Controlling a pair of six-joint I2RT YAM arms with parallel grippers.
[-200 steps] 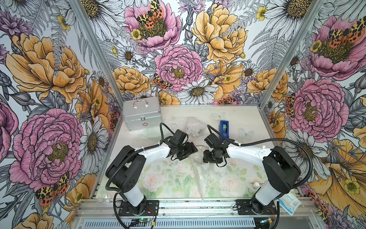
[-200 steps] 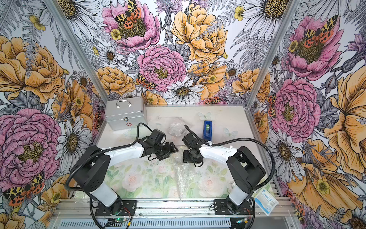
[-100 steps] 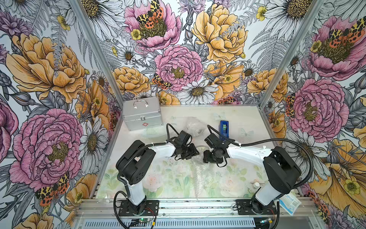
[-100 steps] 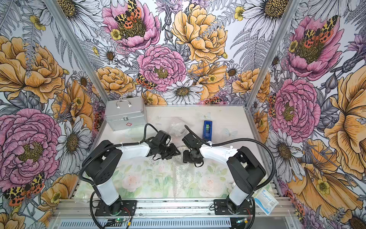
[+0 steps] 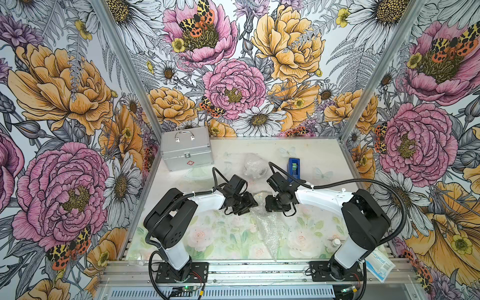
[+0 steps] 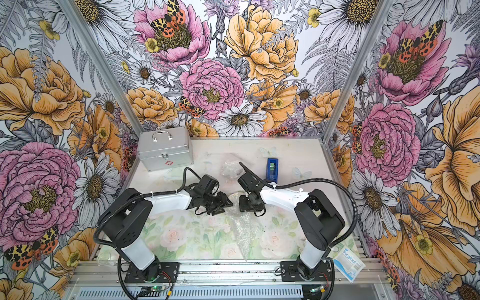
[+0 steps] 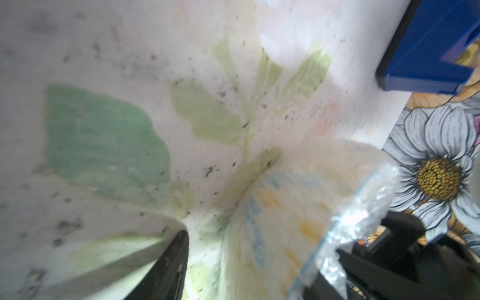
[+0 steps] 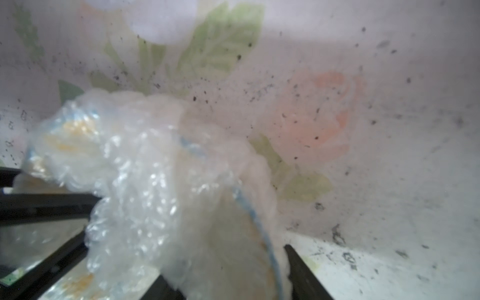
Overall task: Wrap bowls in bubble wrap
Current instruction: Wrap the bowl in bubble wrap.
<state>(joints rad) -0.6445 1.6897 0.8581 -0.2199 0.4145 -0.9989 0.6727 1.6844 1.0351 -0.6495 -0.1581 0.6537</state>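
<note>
A bowl point(image 8: 233, 246) with a blue rim, half covered in bubble wrap point(image 8: 135, 181), sits at the table's middle between my two grippers point(image 5: 260, 198). My right gripper point(image 8: 226, 262) is shut on it, one finger point(image 8: 301, 275) against the rim and the other under the wrap. My left gripper point(image 7: 259, 246) is open at the bowl's point(image 7: 298, 194) opposite side, and table shows between its finger point(image 7: 171, 265) and the bowl. The loose end of the bubble wrap point(image 5: 270, 228) trails toward the table's front edge. A second crumpled bubble wrap bundle point(image 5: 253, 167) lies behind; what it holds is hidden.
A silver case point(image 5: 185, 152) stands at the back left. Just behind my right wrist is a blue tape dispenser point(image 5: 294, 166). A small white bottle point(image 5: 336, 242) stands by the right arm's base, and a surgical packet point(image 5: 379, 262) lies off the front right corner.
My left gripper has come down a little, beside the wrapped bowl and close to the right gripper. The right arm has hardly moved.
</note>
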